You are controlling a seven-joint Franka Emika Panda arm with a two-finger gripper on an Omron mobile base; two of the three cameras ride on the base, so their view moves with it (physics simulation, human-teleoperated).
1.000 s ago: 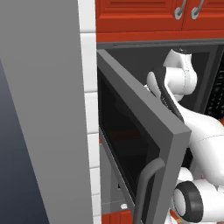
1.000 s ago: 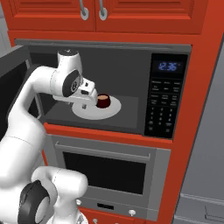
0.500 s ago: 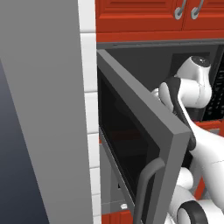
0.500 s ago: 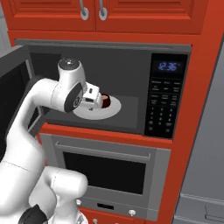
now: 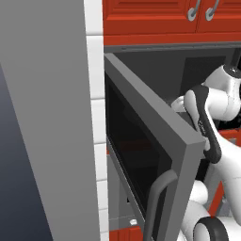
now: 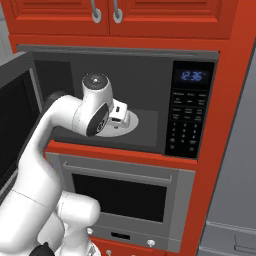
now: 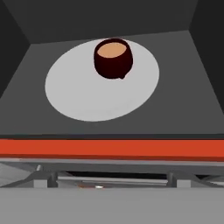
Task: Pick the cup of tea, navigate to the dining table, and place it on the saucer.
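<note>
Maroon cup of tea sits on the turntable, ahead of the released claw.

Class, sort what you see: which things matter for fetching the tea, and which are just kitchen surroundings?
Job: cup of tea, on the white turntable; open microwave door.
Surroundings: keypad, oven below, red cabinets.

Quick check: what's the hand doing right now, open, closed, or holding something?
Hand: open, holding nothing; the cup of tea sits untouched on the white turntable inside the microwave.
</note>
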